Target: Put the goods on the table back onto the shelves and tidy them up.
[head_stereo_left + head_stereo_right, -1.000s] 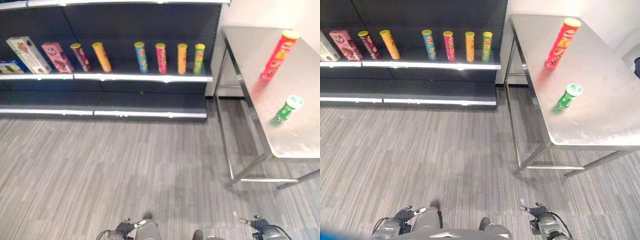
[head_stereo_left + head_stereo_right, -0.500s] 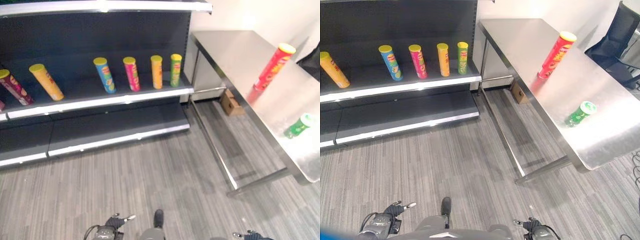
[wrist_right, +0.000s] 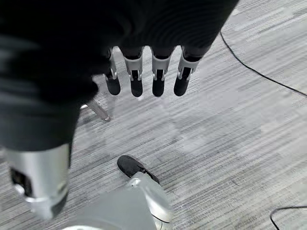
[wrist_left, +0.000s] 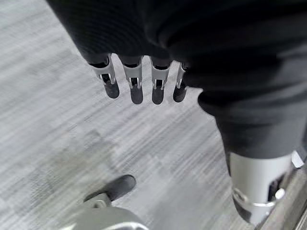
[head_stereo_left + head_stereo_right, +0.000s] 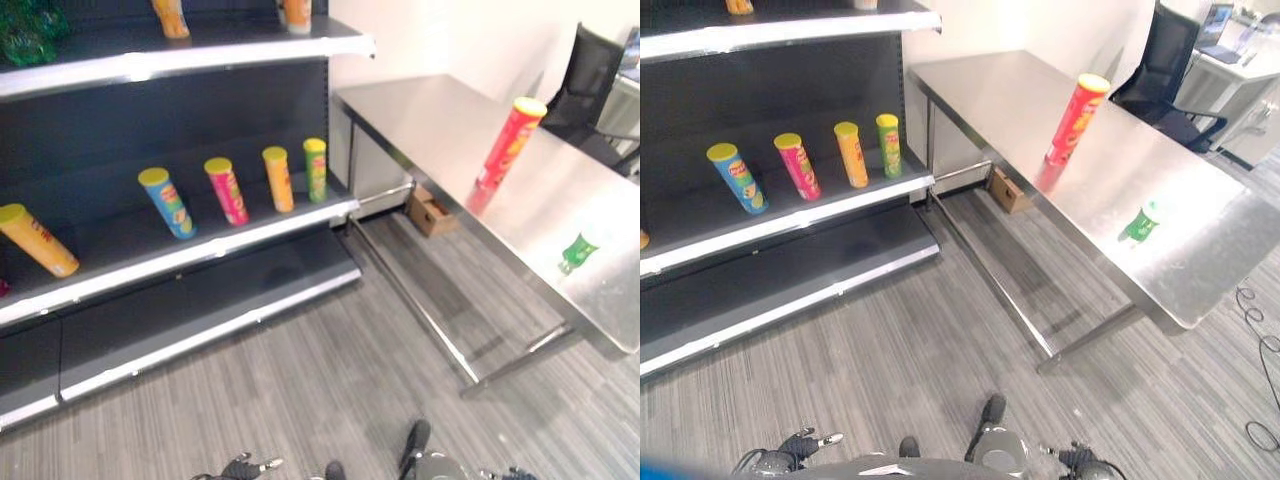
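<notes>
I stand on the grey floor, well short of the steel worktop (image 5: 1200, 270), and both arms hang at my sides: my left hand (image 4: 139, 81) and my right hand (image 3: 144, 79) each show straight, relaxed fingers spread apart over the floor, holding nothing. The goods to put back are on the worktop: a tall red crisp can (image 5: 1075, 118) upright toward its far side, and a small green can (image 5: 1142, 222) nearer me, close to the worktop's front edge. The shelf (image 5: 180, 262) stands just to the left of the worktop, with a blue can (image 5: 168, 203), a pink can (image 5: 227, 191), an orange can (image 5: 279, 179) and a light green can (image 5: 316, 170) in a row ending near the worktop. The step now, as I judge it, is the approach. I should walk up square to the worktop's long edge and stop close enough to reach without leaning. The small green can looks the easier first pick; I should wrap it low so it does not topple, and keep clear of the tall red one.
</notes>
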